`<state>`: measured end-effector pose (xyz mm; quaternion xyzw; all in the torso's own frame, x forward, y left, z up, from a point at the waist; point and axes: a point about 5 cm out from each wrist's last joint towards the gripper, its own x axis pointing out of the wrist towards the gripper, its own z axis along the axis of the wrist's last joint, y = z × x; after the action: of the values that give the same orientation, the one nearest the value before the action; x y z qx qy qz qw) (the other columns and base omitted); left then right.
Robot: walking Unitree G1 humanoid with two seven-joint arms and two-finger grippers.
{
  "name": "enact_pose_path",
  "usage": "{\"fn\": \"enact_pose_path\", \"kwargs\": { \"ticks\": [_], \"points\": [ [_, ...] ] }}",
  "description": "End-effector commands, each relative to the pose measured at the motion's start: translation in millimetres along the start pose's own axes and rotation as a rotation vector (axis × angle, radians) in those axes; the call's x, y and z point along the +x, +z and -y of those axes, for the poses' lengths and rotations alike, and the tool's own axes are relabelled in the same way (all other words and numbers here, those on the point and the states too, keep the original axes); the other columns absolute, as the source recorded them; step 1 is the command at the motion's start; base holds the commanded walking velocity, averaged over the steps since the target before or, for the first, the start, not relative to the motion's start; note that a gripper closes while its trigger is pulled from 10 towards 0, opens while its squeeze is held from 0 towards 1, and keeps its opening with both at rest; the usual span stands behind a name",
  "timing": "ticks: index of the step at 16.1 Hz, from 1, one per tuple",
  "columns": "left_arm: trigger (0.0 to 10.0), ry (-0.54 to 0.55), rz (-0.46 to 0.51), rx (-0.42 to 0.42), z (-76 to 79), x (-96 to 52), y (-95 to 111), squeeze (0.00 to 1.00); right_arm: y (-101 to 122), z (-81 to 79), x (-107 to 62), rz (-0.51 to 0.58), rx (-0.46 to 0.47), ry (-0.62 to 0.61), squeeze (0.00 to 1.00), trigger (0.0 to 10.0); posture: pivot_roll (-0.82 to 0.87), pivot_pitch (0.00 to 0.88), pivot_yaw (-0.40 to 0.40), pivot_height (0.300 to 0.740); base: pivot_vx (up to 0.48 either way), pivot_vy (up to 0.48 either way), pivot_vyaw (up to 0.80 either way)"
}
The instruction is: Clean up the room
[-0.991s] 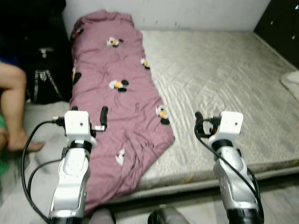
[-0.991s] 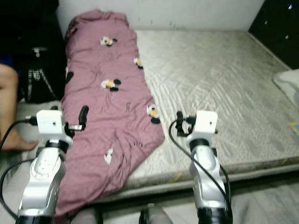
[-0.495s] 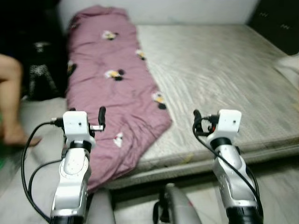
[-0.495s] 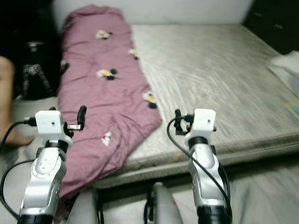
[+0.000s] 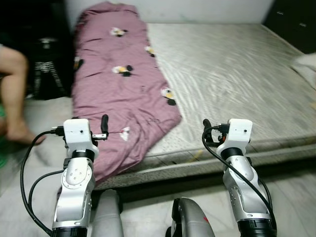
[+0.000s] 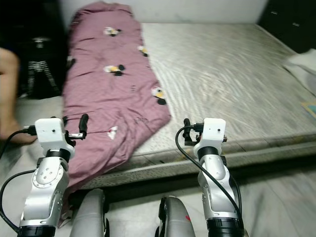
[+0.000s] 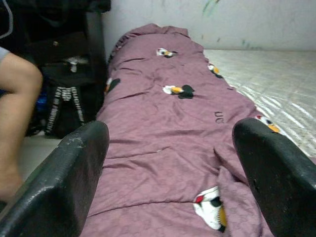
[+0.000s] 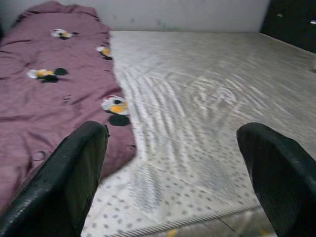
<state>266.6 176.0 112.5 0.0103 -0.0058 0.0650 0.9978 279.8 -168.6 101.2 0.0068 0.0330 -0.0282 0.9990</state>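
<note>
A mauve blanket (image 5: 121, 89) printed with cartoon figures lies along the left side of a grey mattress (image 5: 232, 74). Its near end hangs over the mattress's front edge. My left gripper (image 5: 94, 122) is held up in front of that hanging end, short of it. In the left wrist view it (image 7: 170, 148) is open, and the blanket shows between its fingers (image 7: 74, 168). My right gripper (image 5: 217, 127) hovers before the mattress's front edge, over bare quilting. It (image 8: 173, 143) is open too, holding nothing.
A person's bare leg (image 5: 15, 94) rests on the floor at the left, beside a black bag (image 5: 47, 64). A white pillow (image 5: 306, 66) lies at the mattress's right edge, with a dark cabinet (image 5: 296, 19) behind it. My own legs (image 5: 190, 222) show at the bottom.
The whole picture has shifted: the bed's front edge sits higher and farther off, and my legs have come into view. Both arms keep their pose, grippers open.
</note>
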Motion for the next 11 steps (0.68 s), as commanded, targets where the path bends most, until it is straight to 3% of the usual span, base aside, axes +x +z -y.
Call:
{"fn": "enact_pose_path", "kwargs": {
  "ticks": [1,8,11],
  "points": [
    [10.0,0.012,-0.001,-0.014,-0.1,2.1,2.8,0.00,5.1,1.7,1.1,0.017,-0.003,-0.005,0.00,10.0,-0.03,0.083,-0.067,0.643,0.000,0.000,0.00],
    [10.0,0.017,-0.021,-0.078,-5.0,4.7,2.4,0.00,5.8,1.9,1.4,0.020,0.002,0.000,0.00,10.0,-0.03,0.084,-0.071,0.643,0.000,0.000,0.00],
    [10.0,0.010,-0.024,-0.086,-2.8,3.9,2.1,0.00,6.2,1.6,1.4,0.022,0.002,0.002,0.00,10.0,-0.03,0.083,-0.073,0.614,0.000,0.000,0.00]
  ]
}}
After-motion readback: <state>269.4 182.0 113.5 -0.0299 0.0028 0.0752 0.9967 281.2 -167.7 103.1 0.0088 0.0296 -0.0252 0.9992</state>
